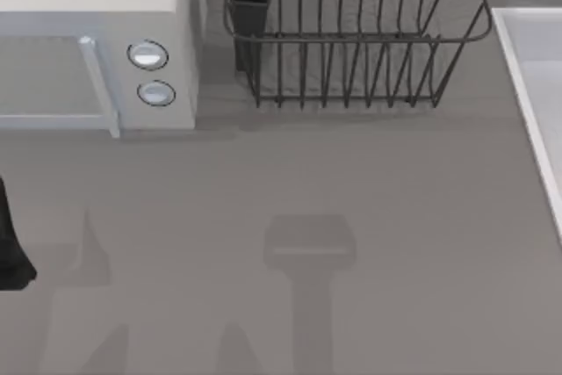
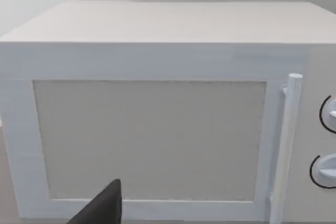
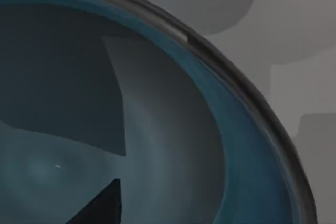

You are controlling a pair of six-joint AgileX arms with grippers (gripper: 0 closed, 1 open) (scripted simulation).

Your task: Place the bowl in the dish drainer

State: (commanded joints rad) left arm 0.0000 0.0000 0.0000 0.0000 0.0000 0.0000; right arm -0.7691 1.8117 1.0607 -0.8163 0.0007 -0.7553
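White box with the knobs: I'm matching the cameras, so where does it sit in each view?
Top view: white box at upper left, left of the dish drainer.
Left wrist view: its door faces the camera, close.
Right wrist view: looks into the blue bowl instead.
Shared landmark: the box's bar handle.

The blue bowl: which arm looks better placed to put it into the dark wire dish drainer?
Probably the right. Its wrist camera sits right over the glossy blue bowl with the dark rim, while the left arm waits at the table's left edge, facing the white microwave-like box. The dark wire dish drainer stands at the back.
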